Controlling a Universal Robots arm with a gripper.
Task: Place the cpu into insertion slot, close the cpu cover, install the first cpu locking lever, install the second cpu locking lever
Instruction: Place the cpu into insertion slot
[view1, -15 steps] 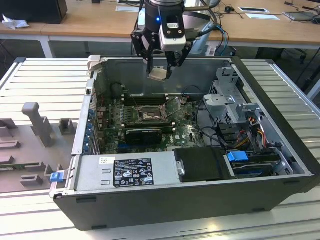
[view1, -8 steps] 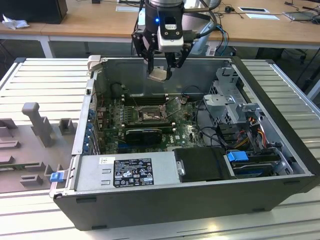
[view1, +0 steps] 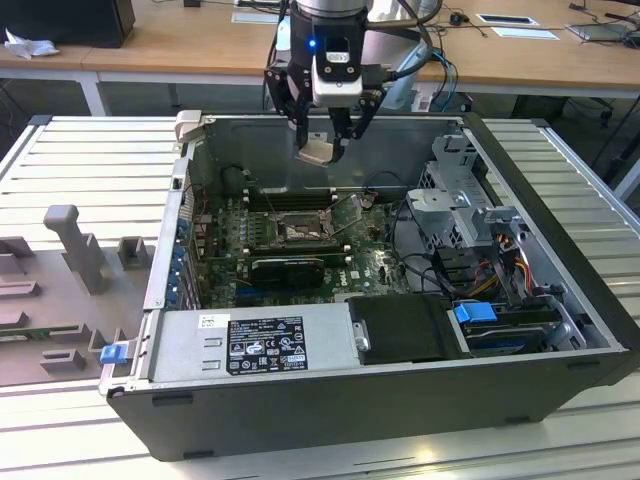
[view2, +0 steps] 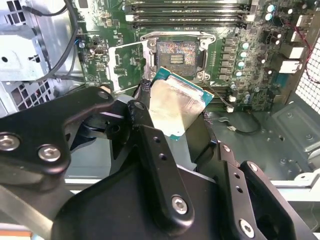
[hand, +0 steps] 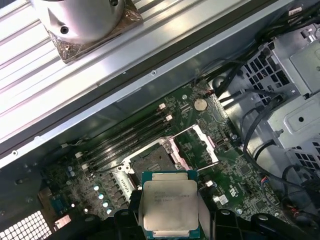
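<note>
Clasping cpu (hand: 169, 207), gripper (view1: 322, 142) above bare insertion slot (view2: 177, 54)

An open case and what surrounds it.
We see a dark grey metal computer case (view1: 330, 420) lying open on the ribbed aluminium tabletop (view1: 80, 160). Inside it are a silver labelled power supply box (view1: 250, 345) and a perforated grey drive cage (view1: 455, 210). Grey moulded fixture blocks (view1: 75, 240) sit outside, at the exterior view's left.

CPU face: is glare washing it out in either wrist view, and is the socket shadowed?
Second wrist view: the cpu shows a bright washed patch across its metal face; the insertion slot is lit, pins glinting. First wrist view: the cpu face is evenly lit, no hot spot.
</note>
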